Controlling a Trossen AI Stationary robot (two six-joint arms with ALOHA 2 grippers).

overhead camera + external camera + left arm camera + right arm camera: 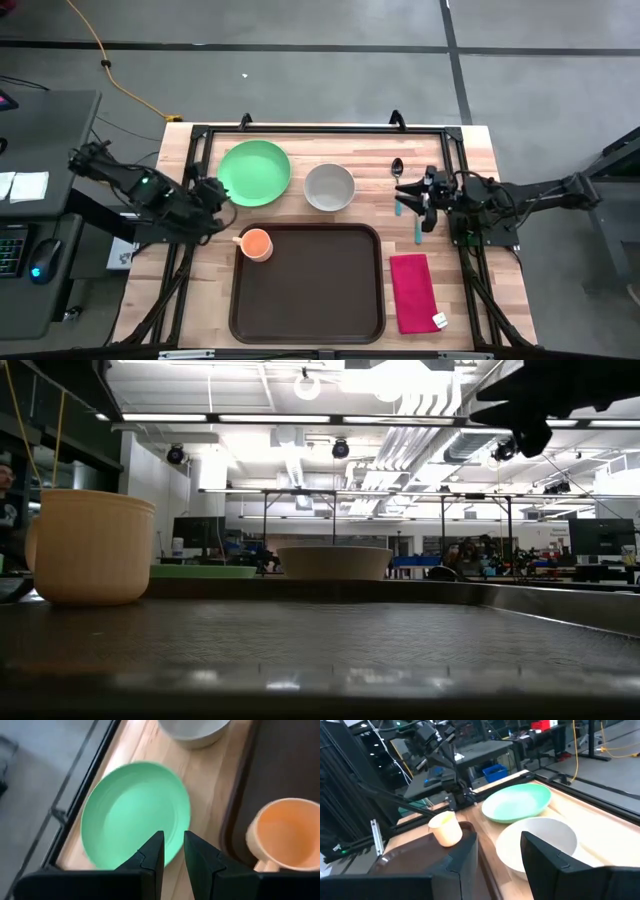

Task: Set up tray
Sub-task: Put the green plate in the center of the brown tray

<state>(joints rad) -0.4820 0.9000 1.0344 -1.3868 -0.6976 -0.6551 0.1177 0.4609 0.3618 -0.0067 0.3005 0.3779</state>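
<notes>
The dark brown tray lies at the table's near middle. An orange cup stands on its base in the tray's far left corner. Beyond the tray, a green plate and a pale bowl rest on the wood. My left gripper hovers open beside the plate's left near edge, above the table. In the left wrist view its fingers have nothing between them. My right gripper hangs open to the right of the bowl and points toward it, its fingers holding nothing.
A red napkin lies right of the tray. A dark spoon and a teal-handled utensil lie on the wood by my right gripper. A black frame runs along the table's far edge and sides.
</notes>
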